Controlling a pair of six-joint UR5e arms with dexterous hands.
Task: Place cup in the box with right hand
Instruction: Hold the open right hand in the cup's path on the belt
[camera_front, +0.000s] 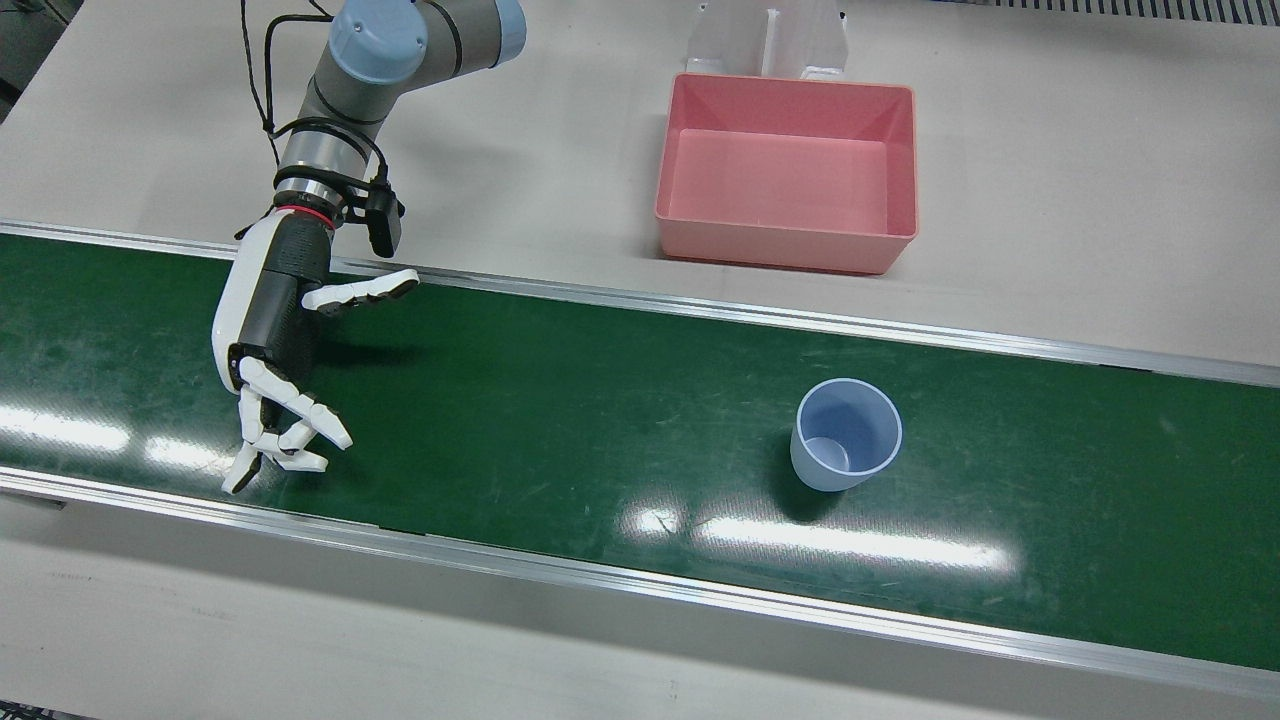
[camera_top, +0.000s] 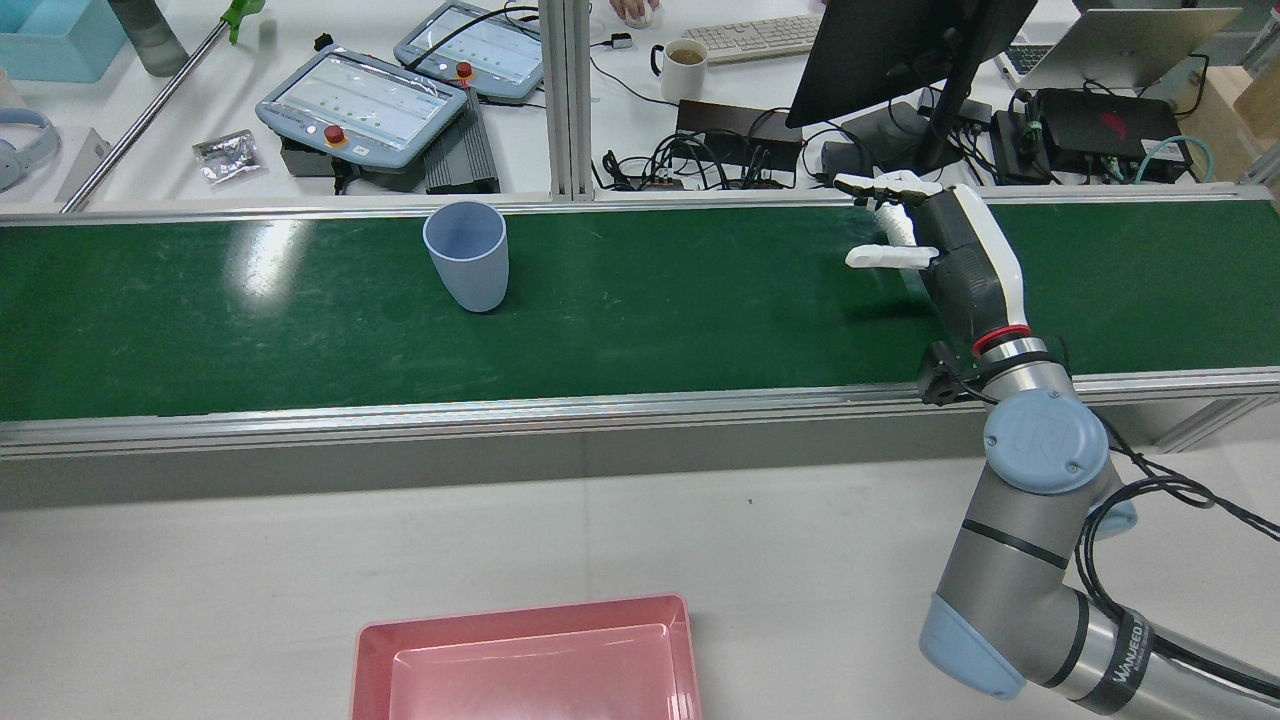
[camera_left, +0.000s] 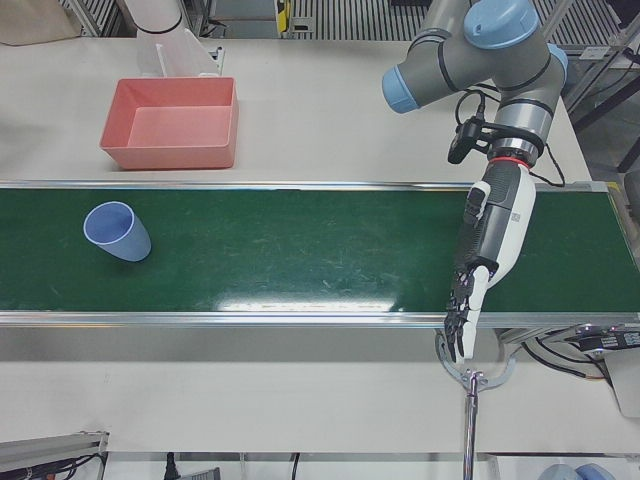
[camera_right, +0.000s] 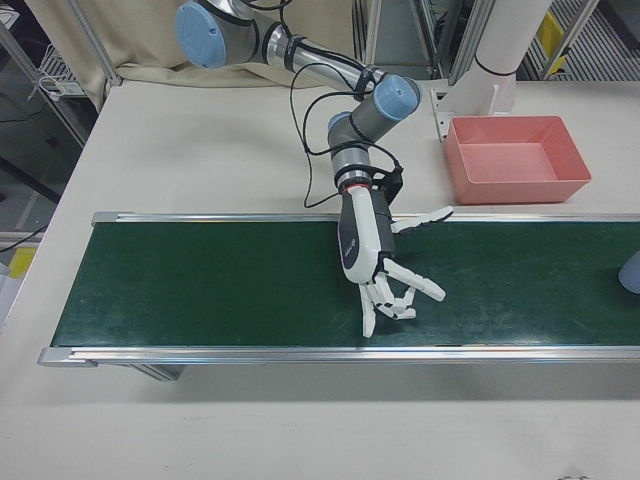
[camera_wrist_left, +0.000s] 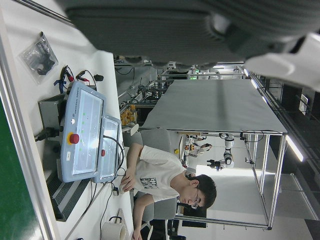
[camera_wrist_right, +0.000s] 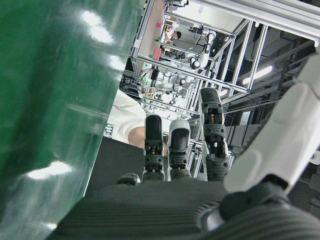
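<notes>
The pale blue plastic cup (camera_front: 846, 434) stands upright on the long green conveyor belt (camera_front: 560, 420), mouth up and empty. The black-and-white robotic right hand (camera_front: 270, 340) hangs over the same belt, well apart from the cup, released: its fingers (camera_front: 300, 410) are spread and loosely curled, and it holds nothing. The empty pink rectangular plastic box (camera_front: 790, 180) sits on the pale table just beside the belt, on the robot's side. The left hand (camera_wrist_left: 165, 25) shows only as a dark edge in its own camera, but it is open
</notes>
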